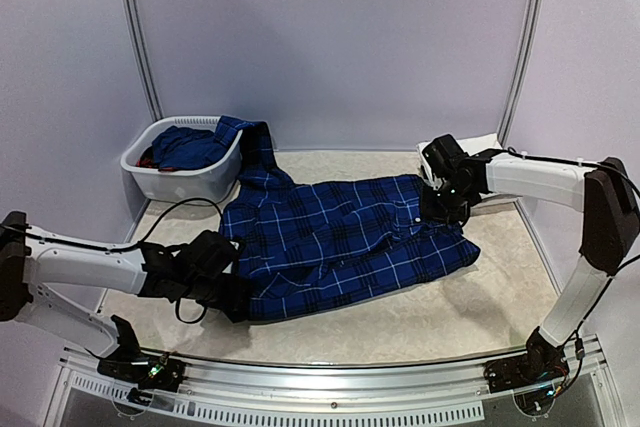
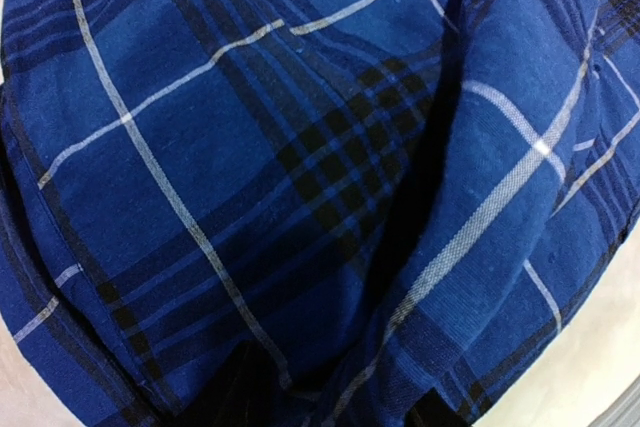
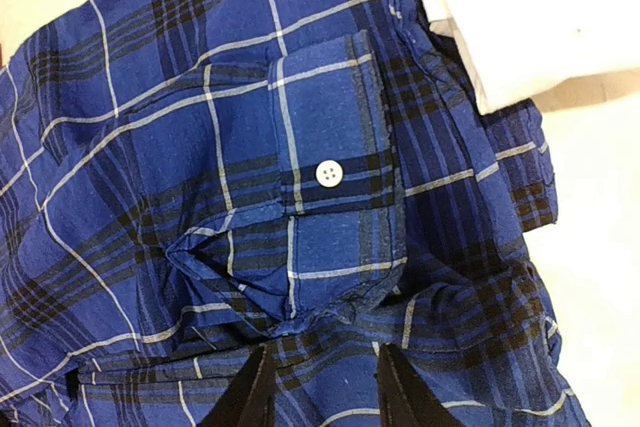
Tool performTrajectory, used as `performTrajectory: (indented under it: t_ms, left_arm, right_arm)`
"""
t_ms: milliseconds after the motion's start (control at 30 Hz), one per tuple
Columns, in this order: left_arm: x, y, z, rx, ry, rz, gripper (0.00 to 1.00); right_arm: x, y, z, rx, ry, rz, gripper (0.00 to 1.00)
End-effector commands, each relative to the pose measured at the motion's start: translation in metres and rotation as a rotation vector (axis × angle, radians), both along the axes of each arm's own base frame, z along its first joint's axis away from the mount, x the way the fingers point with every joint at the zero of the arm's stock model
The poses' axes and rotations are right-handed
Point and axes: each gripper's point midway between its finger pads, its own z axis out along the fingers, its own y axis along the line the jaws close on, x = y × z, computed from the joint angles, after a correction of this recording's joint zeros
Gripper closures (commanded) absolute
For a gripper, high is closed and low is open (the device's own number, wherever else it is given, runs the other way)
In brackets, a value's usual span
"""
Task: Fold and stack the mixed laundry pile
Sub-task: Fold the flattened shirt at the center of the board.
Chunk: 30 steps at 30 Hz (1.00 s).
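Observation:
The large navy shirt (image 1: pixel 350 237) with thin white plaid lines lies spread across the table, one sleeve reaching up to the basket. My left gripper (image 1: pixel 228 282) sits at its lower left corner. In the left wrist view the shirt (image 2: pixel 300 147) fills the frame and bunches between the nearly buried dark fingers (image 2: pixel 225 397). My right gripper (image 1: pixel 447 209) is at the shirt's right upper edge. It (image 3: pixel 325 382) stands open just above the cloth, below the buttoned sleeve cuff (image 3: pixel 330 207). White trousers (image 1: pixel 488 141) (image 3: pixel 530 17) lie folded at the back right.
An oval white basket (image 1: pixel 140 175) stands at the back left holding a solid blue piece (image 1: pixel 190 145) and a bit of red (image 1: pixel 147 159). Pale booth walls close in the back and sides. A metal rail (image 1: pixel 330 387) runs along the near edge.

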Motion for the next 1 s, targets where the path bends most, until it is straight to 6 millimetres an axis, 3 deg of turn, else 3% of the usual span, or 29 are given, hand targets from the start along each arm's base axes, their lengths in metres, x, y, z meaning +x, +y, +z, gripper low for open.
performTrajectory:
  t_ms: [0,300,500,600,833,967]
  left_arm:
    - [0.004,0.004,-0.005,0.004,-0.005,0.025,0.59]
    - [0.004,0.000,-0.007,-0.003,0.000,0.013,0.59]
    - [0.002,0.001,-0.010,-0.009,0.005,0.017,0.60]
    - [0.002,0.002,-0.011,-0.010,0.004,0.017,0.60]
    - [0.001,0.000,-0.014,-0.012,0.011,0.013,0.60]
    - [0.002,0.000,-0.014,-0.014,0.010,0.014,0.60]
  right_arm:
    - [-0.003,0.003,-0.015,-0.009,0.035,0.022,0.63]
    - [0.008,0.004,-0.042,-0.066,0.073,0.013,0.58]
    - [0.012,-0.002,-0.047,-0.109,0.080,-0.007,0.73]
    - [0.014,-0.001,-0.045,-0.111,0.071,-0.009,0.75]
    - [0.022,-0.002,-0.040,-0.132,0.057,-0.011,0.64]
    - [0.026,0.000,-0.041,-0.142,0.057,-0.007,0.64]
